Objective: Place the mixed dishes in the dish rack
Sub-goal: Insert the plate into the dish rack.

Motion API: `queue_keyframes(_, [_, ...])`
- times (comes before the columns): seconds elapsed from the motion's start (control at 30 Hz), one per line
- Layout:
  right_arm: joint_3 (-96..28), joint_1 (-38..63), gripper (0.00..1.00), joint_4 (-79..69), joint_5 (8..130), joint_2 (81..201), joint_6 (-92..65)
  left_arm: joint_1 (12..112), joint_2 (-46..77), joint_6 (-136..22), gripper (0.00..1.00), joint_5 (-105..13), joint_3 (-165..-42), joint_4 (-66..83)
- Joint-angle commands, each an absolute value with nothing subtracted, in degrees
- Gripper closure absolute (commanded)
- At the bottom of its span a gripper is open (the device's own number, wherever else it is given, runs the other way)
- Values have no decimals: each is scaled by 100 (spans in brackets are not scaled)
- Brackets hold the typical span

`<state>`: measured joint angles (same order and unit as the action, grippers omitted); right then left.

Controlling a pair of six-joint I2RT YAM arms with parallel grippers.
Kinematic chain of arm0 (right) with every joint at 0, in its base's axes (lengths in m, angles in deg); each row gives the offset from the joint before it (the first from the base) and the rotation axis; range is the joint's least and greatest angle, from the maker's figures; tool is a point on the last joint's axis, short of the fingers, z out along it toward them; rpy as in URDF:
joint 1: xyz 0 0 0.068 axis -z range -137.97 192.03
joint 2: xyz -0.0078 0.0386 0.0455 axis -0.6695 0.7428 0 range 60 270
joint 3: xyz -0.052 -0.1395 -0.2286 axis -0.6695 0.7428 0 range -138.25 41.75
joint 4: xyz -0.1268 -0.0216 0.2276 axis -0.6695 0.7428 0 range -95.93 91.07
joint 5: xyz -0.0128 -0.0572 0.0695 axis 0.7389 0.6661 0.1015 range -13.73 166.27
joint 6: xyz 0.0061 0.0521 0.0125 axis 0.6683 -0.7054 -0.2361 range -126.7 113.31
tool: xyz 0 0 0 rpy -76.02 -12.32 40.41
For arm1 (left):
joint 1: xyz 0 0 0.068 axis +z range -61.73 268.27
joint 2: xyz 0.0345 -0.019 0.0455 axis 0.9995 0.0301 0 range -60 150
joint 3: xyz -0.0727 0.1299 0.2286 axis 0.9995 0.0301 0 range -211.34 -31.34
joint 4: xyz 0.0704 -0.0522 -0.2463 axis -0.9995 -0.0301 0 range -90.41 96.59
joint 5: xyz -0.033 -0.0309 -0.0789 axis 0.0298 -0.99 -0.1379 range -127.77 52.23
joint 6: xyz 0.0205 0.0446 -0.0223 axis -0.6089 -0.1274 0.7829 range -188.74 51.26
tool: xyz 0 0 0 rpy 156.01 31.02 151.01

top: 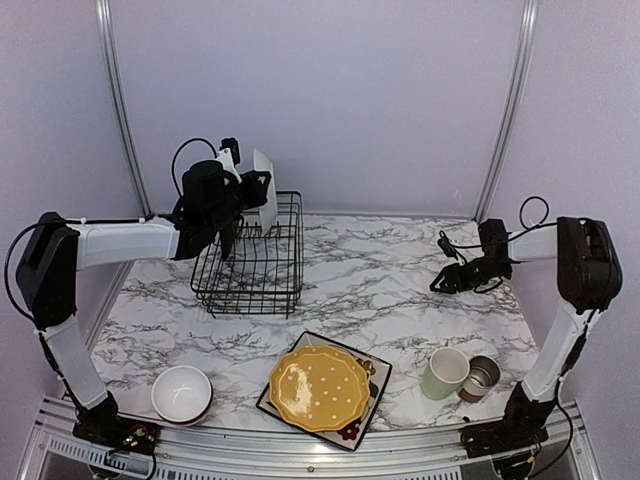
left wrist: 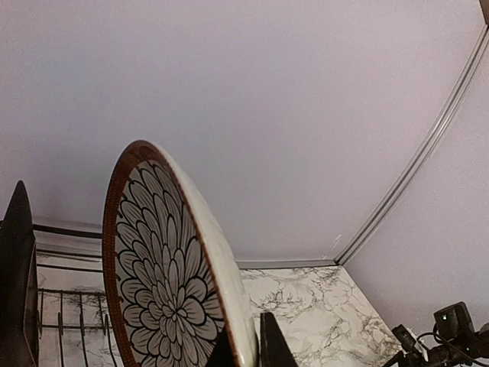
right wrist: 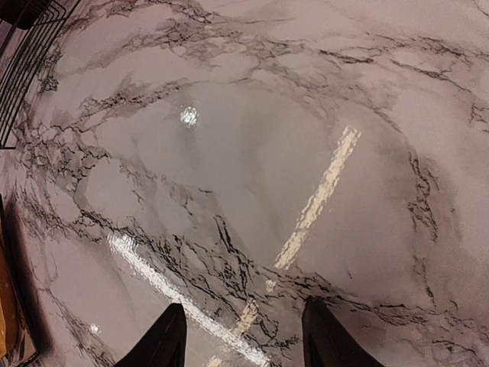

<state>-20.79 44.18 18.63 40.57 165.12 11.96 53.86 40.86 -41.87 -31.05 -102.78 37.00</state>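
Observation:
My left gripper (top: 250,195) is shut on the rim of a plate (left wrist: 164,283) with a black-and-white petal pattern, a brown edge and a white back. It holds the plate upright (top: 263,190) above the far end of the black wire dish rack (top: 250,262), whose wires show in the left wrist view (left wrist: 69,306). My left gripper also shows in that view (left wrist: 248,340). My right gripper (top: 440,283) is open and empty above bare marble (right wrist: 243,321). A yellow dotted plate (top: 320,388) lies on a black-edged cream square plate (top: 362,422). A white bowl (top: 181,392), a pale green mug (top: 444,372) and a grey-brown cup (top: 480,377) stand near the front.
The marble table (top: 390,270) is walled at the back and sides. The rack's corner (right wrist: 23,46) and the yellow plate's edge (right wrist: 6,306) show at the left of the right wrist view.

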Motion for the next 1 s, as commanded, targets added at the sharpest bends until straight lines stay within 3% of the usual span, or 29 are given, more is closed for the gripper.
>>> queue_keyframes(0.0, [-2256, 4406, 50, 1990, 3989, 16508, 1282, 5610, 4364, -3959, 100, -3617, -10967, 4387])
queue_keyframes(0.13, [-2257, 4406, 50, 2008, 3997, 16511, 1290, 5681, 4923, -3936, 100, -4180, -11556, 4234])
queue_keyframes(0.5, [-2327, 4409, 50, 2097, 4005, 16470, 1307, 5731, 5742, -4043, 100, -4176, -12276, 4095])
queue_keyframes(0.97, [-2359, 4406, 50, 2123, 4008, 16559, 1326, 5897, 5814, -3950, 100, -4366, -12233, 4150])
